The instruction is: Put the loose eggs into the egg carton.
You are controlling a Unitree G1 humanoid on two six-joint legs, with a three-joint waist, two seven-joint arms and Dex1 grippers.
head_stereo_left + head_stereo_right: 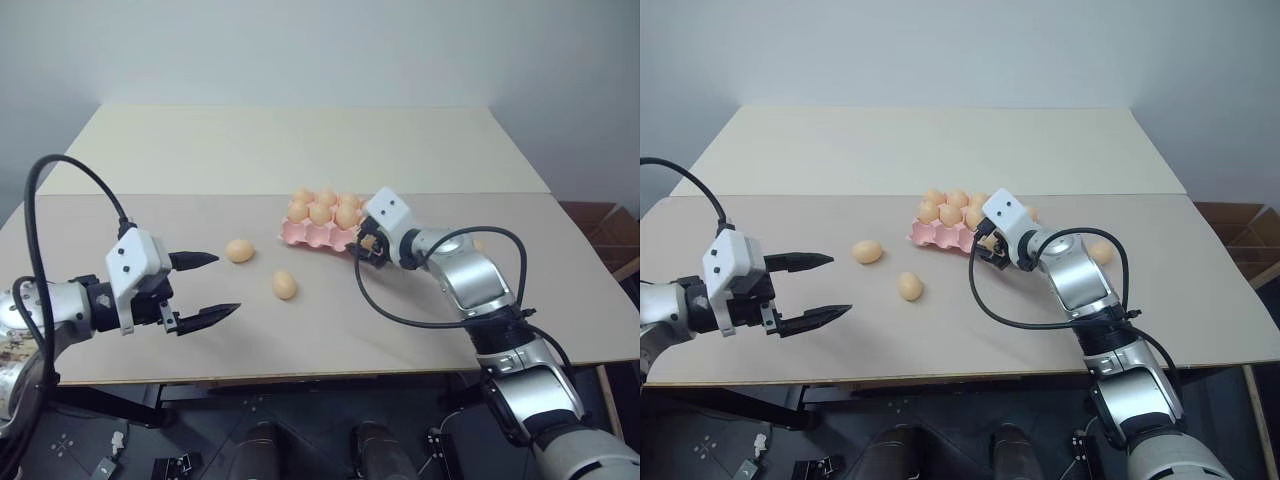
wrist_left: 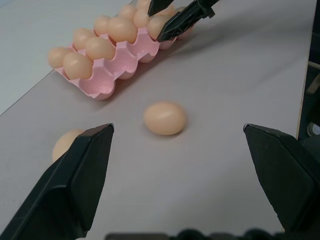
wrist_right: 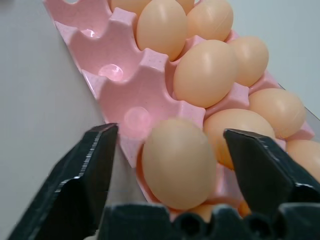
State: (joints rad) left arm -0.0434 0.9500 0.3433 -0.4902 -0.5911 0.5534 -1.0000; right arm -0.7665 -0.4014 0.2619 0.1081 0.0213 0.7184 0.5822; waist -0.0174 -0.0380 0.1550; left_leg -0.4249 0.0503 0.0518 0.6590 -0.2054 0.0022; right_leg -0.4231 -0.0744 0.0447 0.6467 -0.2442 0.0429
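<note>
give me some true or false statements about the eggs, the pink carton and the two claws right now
1. Two pale orange-tan eggs lie loose on the table ahead of the left claw. True.
2. The left claw is shut on an egg. False: it is open and holds nothing.
3. The right claw is at the pink moulded egg carton, fingers apart either side of an egg. True.
4. The carton's cups are all filled. False: some cups are bare.

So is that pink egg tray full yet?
No. The egg carton has empty cups along one side, and three loose eggs lie on the table.
</note>
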